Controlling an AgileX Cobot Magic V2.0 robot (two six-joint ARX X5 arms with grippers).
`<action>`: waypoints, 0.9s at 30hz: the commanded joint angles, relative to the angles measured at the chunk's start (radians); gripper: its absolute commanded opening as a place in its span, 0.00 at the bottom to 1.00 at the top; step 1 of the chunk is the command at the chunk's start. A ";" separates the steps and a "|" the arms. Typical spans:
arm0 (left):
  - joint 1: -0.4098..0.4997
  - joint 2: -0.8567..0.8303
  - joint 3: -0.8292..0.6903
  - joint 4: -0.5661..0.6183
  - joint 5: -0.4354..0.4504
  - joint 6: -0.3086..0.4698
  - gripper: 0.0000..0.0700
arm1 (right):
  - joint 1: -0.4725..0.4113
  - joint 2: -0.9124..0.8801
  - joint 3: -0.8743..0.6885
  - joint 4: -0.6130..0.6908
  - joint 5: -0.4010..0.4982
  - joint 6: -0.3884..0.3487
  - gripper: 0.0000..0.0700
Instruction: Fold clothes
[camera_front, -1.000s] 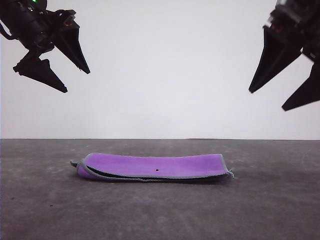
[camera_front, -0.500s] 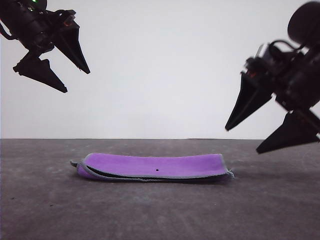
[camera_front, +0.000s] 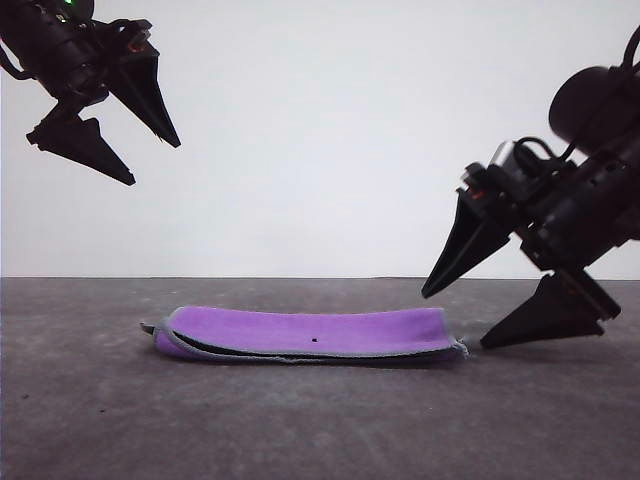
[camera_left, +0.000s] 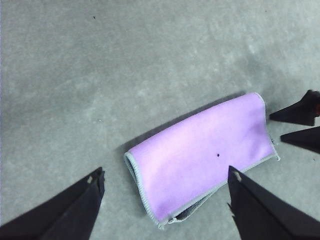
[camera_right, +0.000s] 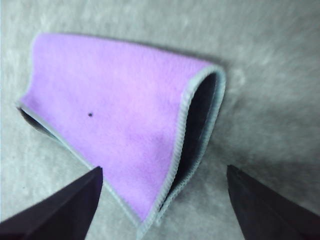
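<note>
Already the cloth lies folded once on the table, purple side up. Another fold looks left. The right gripper is wide open beside its edge; the left gripper hangs open up high.

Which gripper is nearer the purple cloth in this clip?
Right. The right gripper sits low with jaws open, just off the folded cloth's right end, not touching it. The left gripper hangs open, high above its left end.

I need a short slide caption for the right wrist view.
Open right gripper poised over the folded purple cloth, its dark inner face visible at the open end.
</note>
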 joint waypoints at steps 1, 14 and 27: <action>-0.001 0.005 0.023 0.005 0.000 0.003 0.68 | 0.009 0.032 0.003 0.012 -0.002 0.020 0.71; -0.001 0.005 0.023 0.004 0.000 0.003 0.68 | 0.078 0.082 0.005 0.116 -0.003 0.099 0.60; 0.000 0.005 0.023 0.004 0.000 0.003 0.68 | 0.077 0.082 0.010 0.150 -0.013 0.098 0.01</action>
